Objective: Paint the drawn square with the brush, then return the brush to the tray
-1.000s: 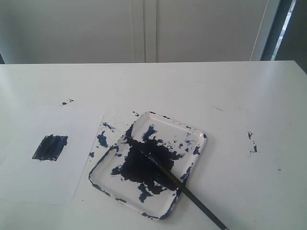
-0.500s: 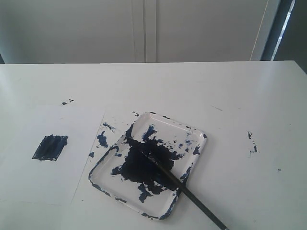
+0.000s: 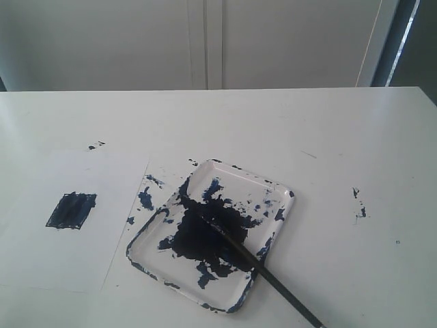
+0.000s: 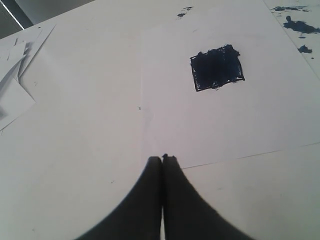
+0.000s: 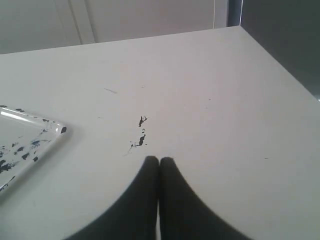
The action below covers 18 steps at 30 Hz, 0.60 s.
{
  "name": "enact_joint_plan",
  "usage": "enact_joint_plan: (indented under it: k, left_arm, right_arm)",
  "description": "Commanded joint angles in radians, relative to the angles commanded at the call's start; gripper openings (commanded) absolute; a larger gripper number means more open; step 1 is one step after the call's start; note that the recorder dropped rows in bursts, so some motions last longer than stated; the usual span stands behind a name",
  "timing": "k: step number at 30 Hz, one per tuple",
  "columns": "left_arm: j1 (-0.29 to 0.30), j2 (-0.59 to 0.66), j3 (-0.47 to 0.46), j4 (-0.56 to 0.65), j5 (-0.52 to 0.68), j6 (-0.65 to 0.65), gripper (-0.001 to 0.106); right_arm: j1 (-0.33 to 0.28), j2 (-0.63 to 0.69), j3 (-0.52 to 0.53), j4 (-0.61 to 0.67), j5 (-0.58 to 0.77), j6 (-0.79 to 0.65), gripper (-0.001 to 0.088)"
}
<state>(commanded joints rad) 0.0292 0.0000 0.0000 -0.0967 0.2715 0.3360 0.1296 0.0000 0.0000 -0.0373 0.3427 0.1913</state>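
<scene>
The drawn square (image 3: pixel 71 210) on the white paper (image 3: pixel 41 260) is filled dark blue; the left wrist view shows it too (image 4: pixel 217 67). The clear tray (image 3: pixel 276 186) lies at the table's middle, smeared with a big dark blotch. The thin black brush (image 3: pixel 273 280) lies with its tip in the blotch and its handle running out over the tray's near right rim. Neither arm appears in the exterior view. My left gripper (image 4: pixel 162 159) is shut and empty in front of the paper, well short of the square. My right gripper (image 5: pixel 159 160) is shut and empty over bare table right of the tray (image 5: pixel 57 131).
Paint specks mark the table right of the tray (image 3: pixel 359 203) and behind the paper (image 3: pixel 95 145). Smears (image 3: pixel 145 198) lie on the sheet edge beside the tray. Loose white sheets (image 4: pixel 15 65) lie to the left of the paper in the left wrist view. The table's right edge (image 5: pixel 280 65) is near.
</scene>
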Motion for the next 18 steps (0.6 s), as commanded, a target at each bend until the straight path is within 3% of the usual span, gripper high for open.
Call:
enact_joint_plan:
  k: [18]
  left_arm:
    - [0.000, 0.000, 0.000, 0.000, 0.000, 0.000, 0.000]
  right_arm:
    - [0.000, 0.000, 0.000, 0.000, 0.000, -0.010, 0.0000]
